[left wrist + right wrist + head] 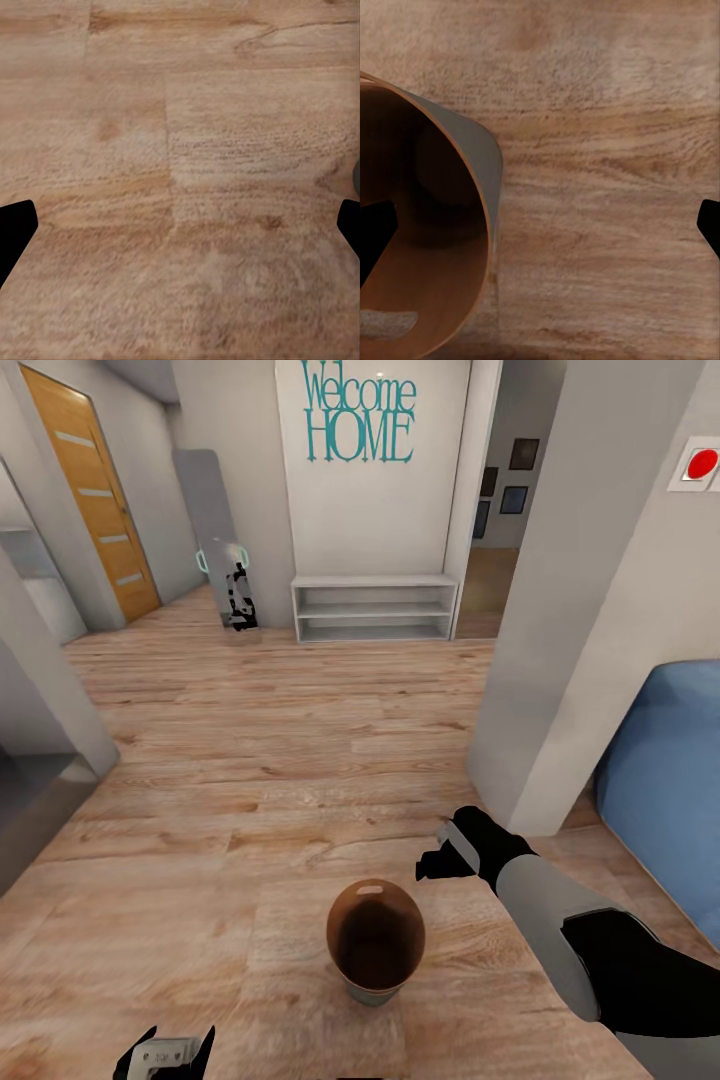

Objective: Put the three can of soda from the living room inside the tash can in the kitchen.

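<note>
The tash can [376, 945] stands upright on the wooden floor just in front of me, brown inside and pale grey outside, with an oval slot near its far rim. Its inside looks dark and I make out no can of soda in it; the cans of soda are out of view. My right gripper [440, 860] hovers open just beyond and to the right of the bin. In the right wrist view the tash can [472, 150] lies beside the open right gripper [544, 232]. My left gripper [165, 1055] is low at the near left, and in its wrist view the left gripper [180, 225] is open over bare floor.
A pale wall corner [560, 610] stands close on the right, with a blue cushioned seat [670, 790] behind it. Ahead are a white low shelf [375, 608], a grey stand [235, 595] and an orange door [95, 490]. A grey wall [40, 690] juts in at the left.
</note>
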Robot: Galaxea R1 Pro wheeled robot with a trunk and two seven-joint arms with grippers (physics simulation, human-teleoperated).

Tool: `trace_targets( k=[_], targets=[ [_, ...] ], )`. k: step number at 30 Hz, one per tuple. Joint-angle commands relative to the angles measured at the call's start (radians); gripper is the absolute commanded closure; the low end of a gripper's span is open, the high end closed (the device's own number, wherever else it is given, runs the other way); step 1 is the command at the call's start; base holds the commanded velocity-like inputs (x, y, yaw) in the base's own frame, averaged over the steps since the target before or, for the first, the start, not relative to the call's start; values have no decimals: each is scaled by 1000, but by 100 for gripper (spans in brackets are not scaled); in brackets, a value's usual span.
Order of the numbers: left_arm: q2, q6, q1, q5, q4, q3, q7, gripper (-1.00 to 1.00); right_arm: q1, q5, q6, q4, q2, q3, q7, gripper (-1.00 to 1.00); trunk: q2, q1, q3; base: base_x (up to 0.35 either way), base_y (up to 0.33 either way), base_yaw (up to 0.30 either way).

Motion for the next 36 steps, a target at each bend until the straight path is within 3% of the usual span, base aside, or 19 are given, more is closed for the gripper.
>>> trace_targets(
  k=[1, 8, 13, 36],
  targets=[
    [0, 1, 0, 0, 0, 0, 0, -100, 0, 0, 0, 0, 0, 0, 0, -100, 0, 0, 0, 0, -2, 0],
    [0, 3, 0, -1, 1, 1, 0, -100, -1, 0, 0, 0, 1, 0, 1, -100, 0, 0, 0, 0, -1, 0],
    [0, 5, 0, -3, 4, 4, 1, -100, 0, 1, 0, 0, 0, 0, 0, -100, -35, 19, -18, 0, 0, 0],
    [0, 3, 0, -1, 2, 4, 1, -100, 0, 1, 0, 1, -1, 0, -1, -100, -35, 19, -31, 0, 73, 0]
  ],
)
